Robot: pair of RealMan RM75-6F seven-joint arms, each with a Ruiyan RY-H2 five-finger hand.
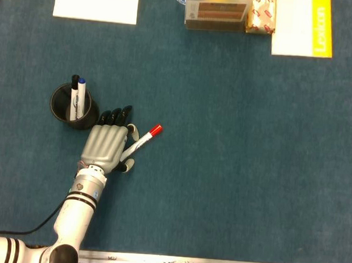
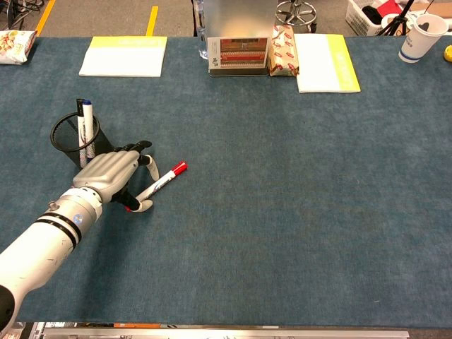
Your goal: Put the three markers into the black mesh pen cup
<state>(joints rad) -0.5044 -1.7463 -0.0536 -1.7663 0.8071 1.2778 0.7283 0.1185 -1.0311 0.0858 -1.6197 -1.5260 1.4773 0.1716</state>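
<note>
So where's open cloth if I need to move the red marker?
Right of the red-capped marker, bare blue cloth runs to the table's right edge and up to the books. It is crowded only between the left hand and the mesh cup.
</note>
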